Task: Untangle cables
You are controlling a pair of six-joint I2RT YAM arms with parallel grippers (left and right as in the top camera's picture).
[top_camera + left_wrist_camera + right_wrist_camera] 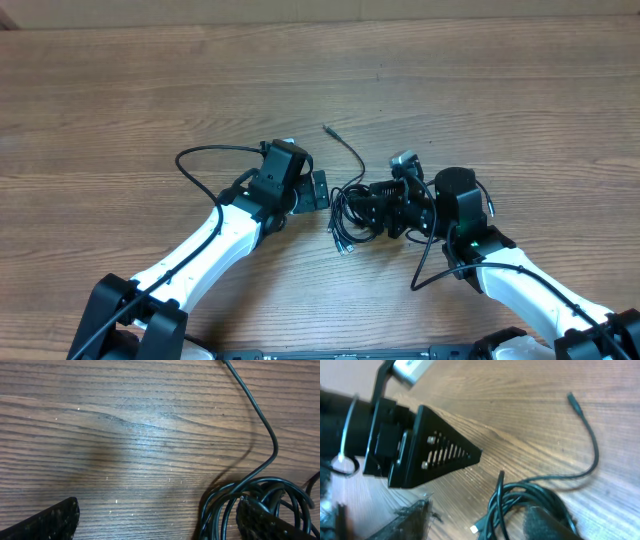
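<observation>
The cables [347,212] are thin black cords bunched in a small knot mid-table. One loose strand [345,145] runs up and away to a small plug end [572,400]. My left gripper [313,194] stands open just left of the knot. In the left wrist view the bundle [227,505] lies against the inside of the right-hand finger [267,521], with bare wood across the rest of the gap. My right gripper [373,211] is open at the knot's right side. Its fingers [545,524] straddle the coil [517,497], and a light-tipped plug [475,529] lies between them.
The wooden table [120,90] stretches around the knot on all sides. The left arm's black triangular finger [440,455] shows close in the right wrist view. A thicker arm wire [205,152] loops left of the left wrist. A silvery camera [404,159] sits above the right gripper.
</observation>
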